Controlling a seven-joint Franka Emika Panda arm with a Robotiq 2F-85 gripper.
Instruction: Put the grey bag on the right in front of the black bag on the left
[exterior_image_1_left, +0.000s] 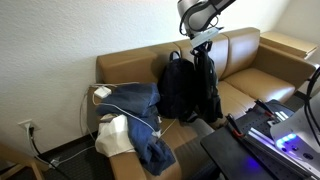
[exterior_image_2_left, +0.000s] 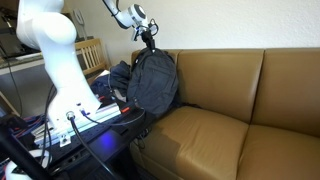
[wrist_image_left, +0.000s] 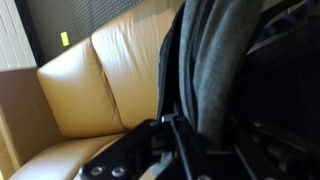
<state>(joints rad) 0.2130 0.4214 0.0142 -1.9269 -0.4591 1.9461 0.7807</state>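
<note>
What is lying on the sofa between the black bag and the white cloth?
A crumpled blue garment lies there, between the black bag and the white cloth. This shows in an exterior view.

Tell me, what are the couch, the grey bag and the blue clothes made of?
The couch looks like tan leather, or a fake one: smooth, slightly shiny, with stitched seams. The grey bag seems to be woven cloth, maybe nylon: matte, with soft folds. The blue clothes look like denim, though they are too small to be sure.
</note>
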